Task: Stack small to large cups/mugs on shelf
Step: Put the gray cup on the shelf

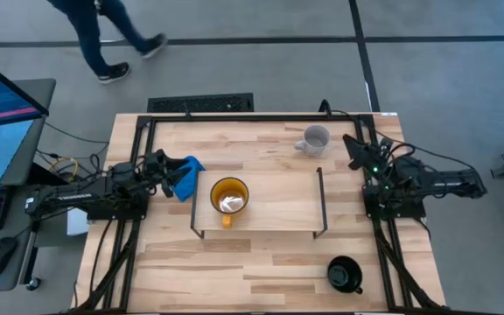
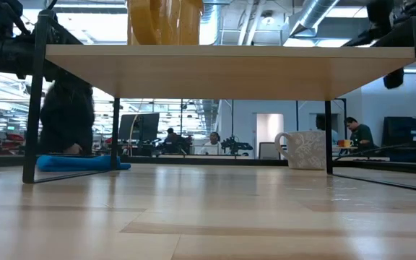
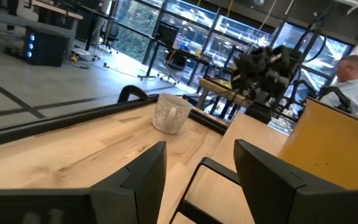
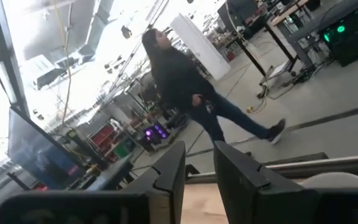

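Note:
The yellow-orange mug (image 1: 229,197) stands upright on the left part of the shelf (image 1: 274,219), handle toward the near edge; in the low view the mug (image 2: 165,22) shows above the shelf board (image 2: 230,72). The grey-white mug (image 1: 314,140) stands on the table at the far right. The black mug (image 1: 344,274) stands on the table at the near right. My left gripper (image 1: 168,173) waits left of the shelf, open (image 3: 197,168), with nothing between its fingers. My right gripper (image 1: 354,150) hovers right of the grey-white mug, its fingers (image 4: 199,165) a narrow gap apart around nothing.
A blue cloth (image 1: 191,168) lies on the table beside my left gripper, left of the shelf. The shelf's black wire legs (image 2: 33,108) stand at its two ends. A person (image 1: 103,35) walks on the floor beyond the far edge. A monitor and keyboard stand off the table's left.

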Action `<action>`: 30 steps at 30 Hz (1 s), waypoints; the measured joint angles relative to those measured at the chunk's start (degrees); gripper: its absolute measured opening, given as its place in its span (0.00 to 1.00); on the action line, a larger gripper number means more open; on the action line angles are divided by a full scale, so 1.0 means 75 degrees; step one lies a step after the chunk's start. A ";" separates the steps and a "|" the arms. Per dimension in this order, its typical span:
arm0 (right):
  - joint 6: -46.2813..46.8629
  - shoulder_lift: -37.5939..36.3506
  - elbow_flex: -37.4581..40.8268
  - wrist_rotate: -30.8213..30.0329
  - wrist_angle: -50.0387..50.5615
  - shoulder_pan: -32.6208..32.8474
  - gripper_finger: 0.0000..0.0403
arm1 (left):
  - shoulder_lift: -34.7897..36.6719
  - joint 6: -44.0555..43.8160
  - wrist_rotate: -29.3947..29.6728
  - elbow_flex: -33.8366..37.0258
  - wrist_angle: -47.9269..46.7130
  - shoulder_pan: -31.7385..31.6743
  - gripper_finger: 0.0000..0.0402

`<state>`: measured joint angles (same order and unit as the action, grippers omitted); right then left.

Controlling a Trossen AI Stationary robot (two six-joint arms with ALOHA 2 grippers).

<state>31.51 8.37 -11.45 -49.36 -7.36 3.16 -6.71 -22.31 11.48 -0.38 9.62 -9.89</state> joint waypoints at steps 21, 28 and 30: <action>0.0369 0.4988 -0.4241 0.1259 0.0855 -0.0861 0.07 | -0.0001 0.0000 0.0022 0.0000 -0.0043 0.0000 0.45; 0.0604 0.6159 -0.4379 0.1947 -0.0911 -0.1016 0.05 | 0.0001 0.0000 0.0039 0.0003 -0.0174 0.0000 0.45; 0.1428 0.6386 -0.4379 0.1947 -0.1109 -0.1180 0.06 | -0.0002 0.0000 0.0051 0.0003 -0.0318 0.0000 0.45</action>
<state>42.22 56.26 -44.29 -34.76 -15.68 -5.69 -6.72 -22.31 11.86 -0.36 7.24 -9.89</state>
